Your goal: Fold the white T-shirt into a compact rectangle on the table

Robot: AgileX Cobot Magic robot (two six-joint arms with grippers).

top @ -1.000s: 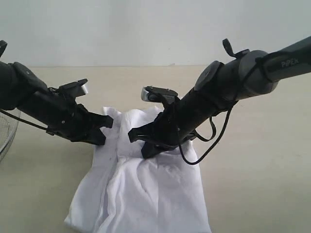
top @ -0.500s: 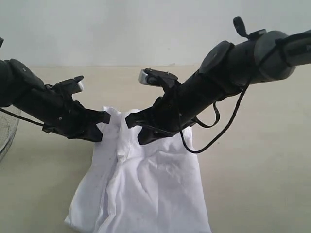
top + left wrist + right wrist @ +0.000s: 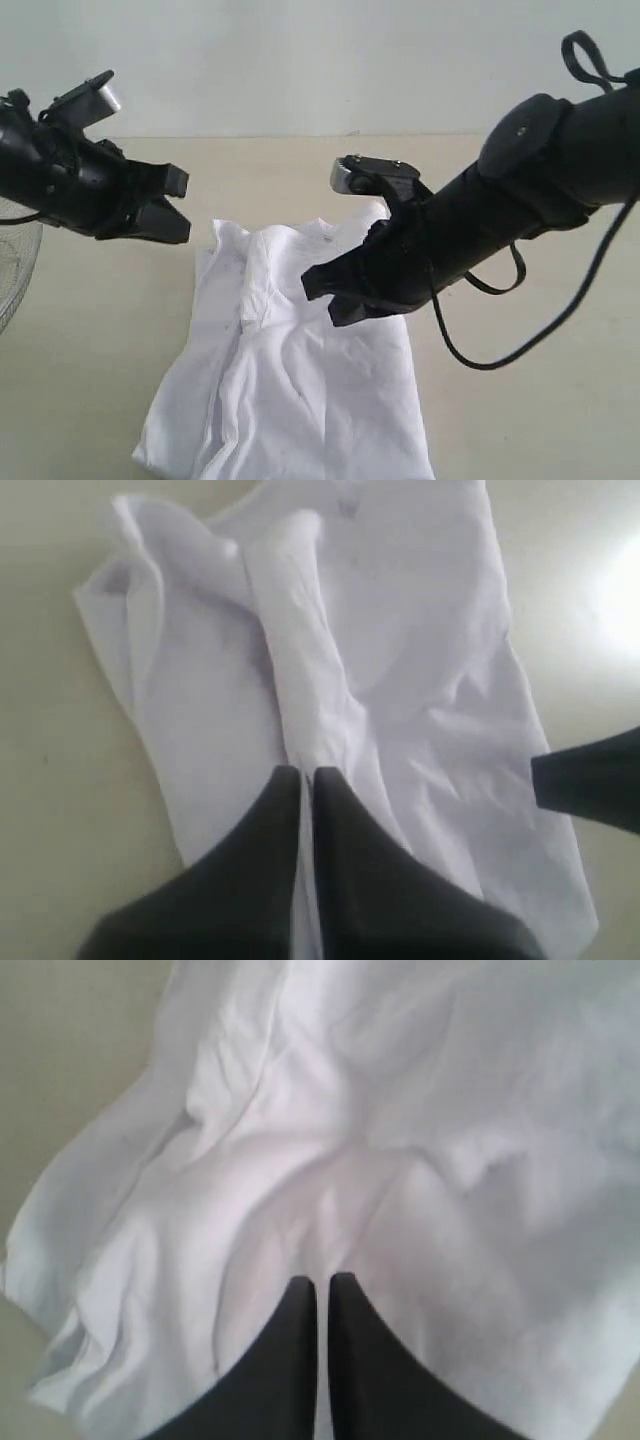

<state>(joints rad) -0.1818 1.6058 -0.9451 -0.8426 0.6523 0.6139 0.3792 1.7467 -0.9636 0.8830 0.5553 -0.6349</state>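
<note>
The white T-shirt (image 3: 300, 390) lies on the table (image 3: 520, 420) as a long, wrinkled strip with its plain side up; no print shows. My left gripper (image 3: 185, 208) hovers shut and empty above the table, left of the shirt's far end. In the left wrist view its gripper (image 3: 305, 775) points over the shirt (image 3: 400, 660). Also shut and empty, my right gripper (image 3: 318, 300) hangs over the shirt's far right part. Its wrist view shows the right gripper (image 3: 322, 1282) above rumpled cloth (image 3: 400, 1140), holding none of it.
A round wire-mesh basket (image 3: 10, 265) pokes in at the left edge of the exterior view. The right gripper's dark tip (image 3: 590, 780) shows in the left wrist view. Bare beige tabletop lies on both sides of the shirt; a pale wall stands behind.
Both grippers have drawn back from the shirt's far edge. The left one rose and moved left; the right one moved right. The shirt's far edge is still rumpled.
</note>
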